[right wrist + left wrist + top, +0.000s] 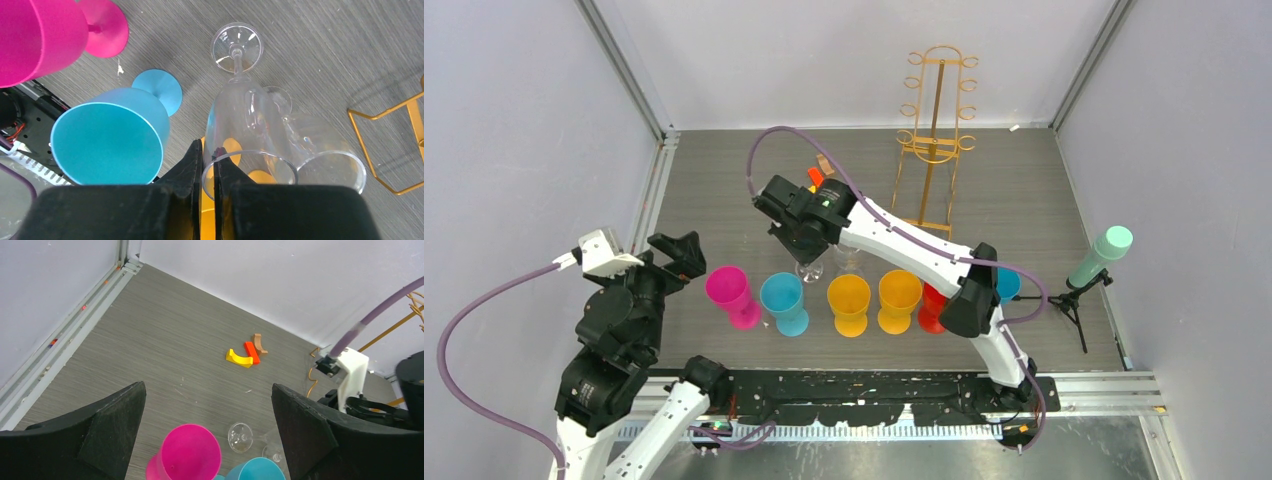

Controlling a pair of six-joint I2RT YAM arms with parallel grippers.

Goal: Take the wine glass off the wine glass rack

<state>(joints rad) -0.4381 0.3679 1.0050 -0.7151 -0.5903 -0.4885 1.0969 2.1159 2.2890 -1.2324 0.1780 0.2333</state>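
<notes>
Far to the left of the tall gold wire wine glass rack (934,150), the left gripper (208,387) hangs idle over the table with its jaws spread wide and nothing between them. Moving toward the rack, a magenta plastic goblet (729,293) and a cyan plastic goblet (784,300) open a row of coloured goblets that stands nearer the arm bases than the rack does. Next comes the right gripper (207,150), its fingers pinched narrowly on the rim of the clear wine glass (240,115). That glass is upright, well apart from the rack, to its left and nearer the bases, just behind the row. Its round foot is down at table level, though I cannot tell whether it touches the wood. A second clear stemmed glass (320,150) stands just beside it on the rack's side. The rack itself stands at the back of the table, and every curled hook that shows in the top view looks bare. The lifting-off therefore seems done. What looks left is to settle the glass fully, open the fingers without nudging its neighbour, and draw the arm away.
</notes>
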